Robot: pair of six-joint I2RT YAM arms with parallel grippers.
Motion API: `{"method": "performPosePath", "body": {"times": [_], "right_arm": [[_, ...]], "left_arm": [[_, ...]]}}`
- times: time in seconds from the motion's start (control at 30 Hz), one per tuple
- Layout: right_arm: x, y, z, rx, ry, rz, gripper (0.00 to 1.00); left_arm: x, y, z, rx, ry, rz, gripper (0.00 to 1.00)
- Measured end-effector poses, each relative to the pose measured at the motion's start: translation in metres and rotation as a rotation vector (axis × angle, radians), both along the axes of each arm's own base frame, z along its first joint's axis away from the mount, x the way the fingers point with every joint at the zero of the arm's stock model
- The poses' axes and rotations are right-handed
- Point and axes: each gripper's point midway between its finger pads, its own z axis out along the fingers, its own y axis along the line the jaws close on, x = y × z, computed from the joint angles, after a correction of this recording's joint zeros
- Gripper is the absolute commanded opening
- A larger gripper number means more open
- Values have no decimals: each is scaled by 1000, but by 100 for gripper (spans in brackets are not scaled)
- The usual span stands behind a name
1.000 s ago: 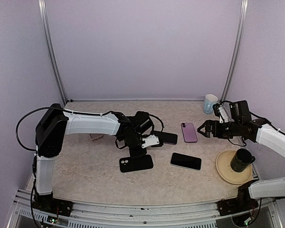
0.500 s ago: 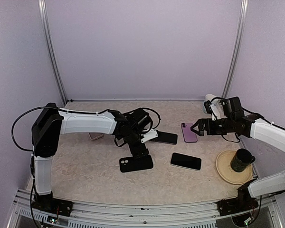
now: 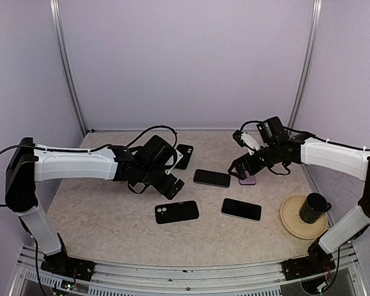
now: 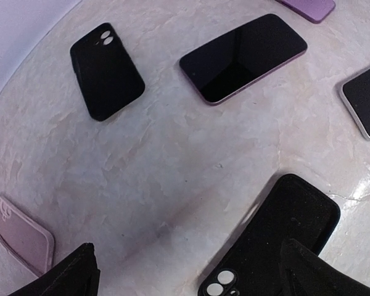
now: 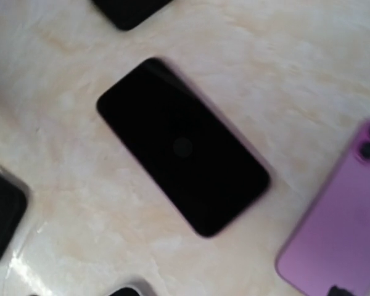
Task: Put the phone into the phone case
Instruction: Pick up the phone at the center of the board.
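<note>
A: Where is the phone to be found, and is anything holding it?

B: The phone [image 3: 211,178] is seen lying flat, screen up, about mid-table and a little toward the far edge. It is touched by neither arm. A second phone [image 3: 241,209] is laid closer to the near edge, right of centre.

A: And the cases?

B: The near black case [image 3: 177,212] is laid toward the middle of the near edge. The far black case [image 3: 184,156] lies toward the far edge, and a pink case [image 4: 18,237] is caught only by the left wrist camera.

A: How are the claws held?

B: The left gripper [image 4: 188,262] is spread wide with nothing between its fingers, and is held well above the table just beside the near black case. The right gripper [image 3: 239,168] is held over the gap between the phone and a purple piece [image 5: 336,216]. Its fingers are barely shown by its own camera, so how far it is spread cannot be told.

A: Why is the work split that way?

B: It is judged that the case is to be steadied from the left and the phone fetched from the right, since each is laid on that arm's side
</note>
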Motion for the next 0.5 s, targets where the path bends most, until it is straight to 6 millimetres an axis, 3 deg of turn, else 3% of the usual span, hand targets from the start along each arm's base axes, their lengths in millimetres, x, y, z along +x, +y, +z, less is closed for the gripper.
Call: {"method": "performPosePath", "body": {"times": [0.2,0.5], "right_arm": [[3,25,-22,-101,-21,171,100],[13,51,-43,-188,-60,373,100]], "left_arm": [[-16,32,0,-118,40,182,99],[-24,55,64,-411,-3,358,99]]}}
